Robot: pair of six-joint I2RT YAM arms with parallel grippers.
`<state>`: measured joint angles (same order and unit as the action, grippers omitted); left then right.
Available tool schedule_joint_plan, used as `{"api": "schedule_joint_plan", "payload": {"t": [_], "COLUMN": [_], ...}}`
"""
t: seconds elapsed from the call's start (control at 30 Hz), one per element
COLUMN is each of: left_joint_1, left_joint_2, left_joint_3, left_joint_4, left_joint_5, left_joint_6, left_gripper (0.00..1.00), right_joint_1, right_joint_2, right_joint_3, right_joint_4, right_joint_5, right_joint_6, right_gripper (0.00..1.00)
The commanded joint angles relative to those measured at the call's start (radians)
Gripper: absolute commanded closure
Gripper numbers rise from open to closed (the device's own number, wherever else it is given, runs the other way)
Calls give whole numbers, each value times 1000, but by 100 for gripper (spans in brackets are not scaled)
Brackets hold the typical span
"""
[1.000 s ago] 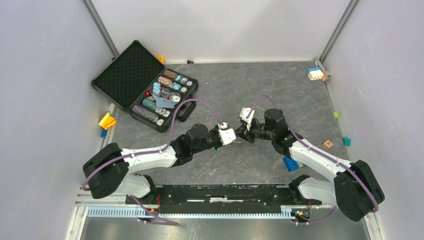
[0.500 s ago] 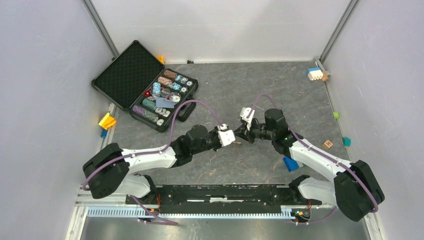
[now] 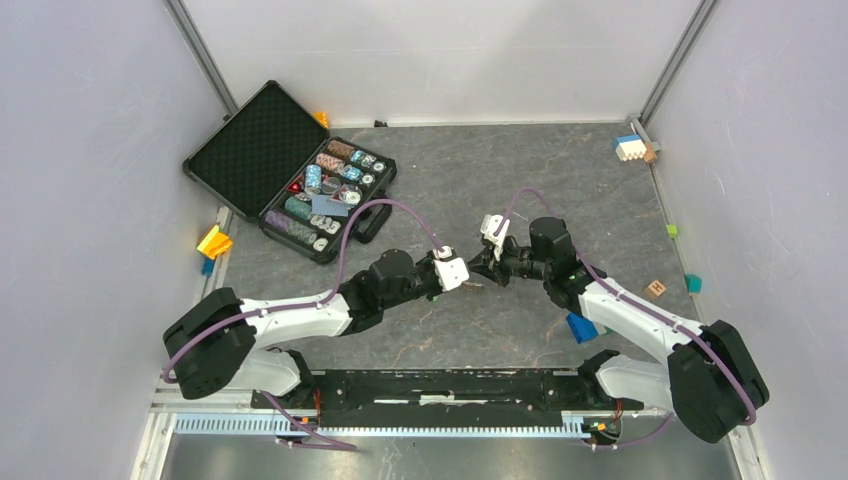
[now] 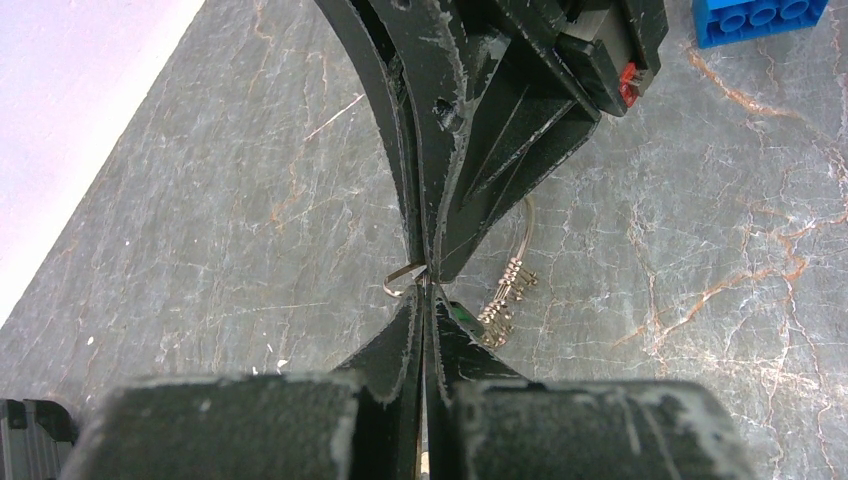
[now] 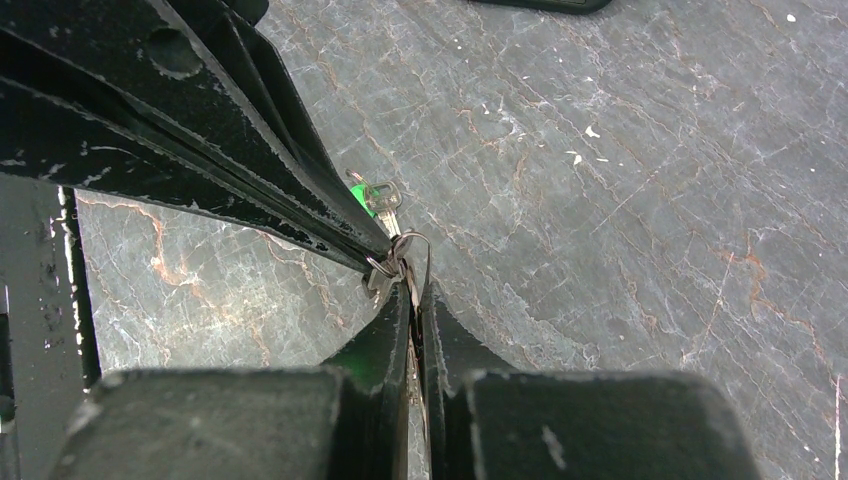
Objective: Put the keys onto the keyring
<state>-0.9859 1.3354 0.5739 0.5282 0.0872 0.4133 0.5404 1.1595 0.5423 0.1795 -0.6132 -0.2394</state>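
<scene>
Two black, scuffed tools are meeting tip to tip low over the middle of a grey, marble-veined worktop (image 3: 560, 190), the arms reaching in from either side. The left tool (image 4: 425, 300) is pressing its flat, tapering fingers together down to a hairline. What they are pinching, if anything, cannot be told from here. The right tool (image 5: 411, 292) is clamping just as tightly, and a thin bright wire is running down between its fingers: it is gripping the keyring (image 4: 398, 280).

A short silver arc of that round wire is curling out at the very spot where the two sets of fingertips are touching. The green key (image 5: 360, 193), its glossy plastic head vivid against the stone, is sitting just beside the left tool's tip, next to a plain metal key head with a round hole. Whether the green key is threaded on the wire cannot be made out.

From the same knot a fine wire is curving down to a bunch of small brassy keys (image 4: 505, 300), which are hanging close to the worktop.

A studded blue brick (image 4: 760, 15) is lying near the right arm. Well apart, at the far left, a black case (image 3: 250, 140) is standing open, its foam-lined lid tilting back.
</scene>
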Motion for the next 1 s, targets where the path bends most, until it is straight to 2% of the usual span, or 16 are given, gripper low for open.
{"api": "schedule_joint_plan", "payload": {"t": [0.0, 0.97], "left_joint_1": [4, 4], "left_joint_2": [-9, -3], "left_joint_3": [9, 27], "left_joint_4": [49, 51], "left_joint_5": [3, 3], "left_joint_6": [-2, -14], "left_gripper": [98, 98], "right_joint_1": [-7, -6], "right_joint_2": [-12, -2], "right_joint_3": [30, 30], "right_joint_4": [50, 50], "right_joint_5": [-25, -36], "right_joint_6": [8, 11], "right_gripper": [100, 100]}}
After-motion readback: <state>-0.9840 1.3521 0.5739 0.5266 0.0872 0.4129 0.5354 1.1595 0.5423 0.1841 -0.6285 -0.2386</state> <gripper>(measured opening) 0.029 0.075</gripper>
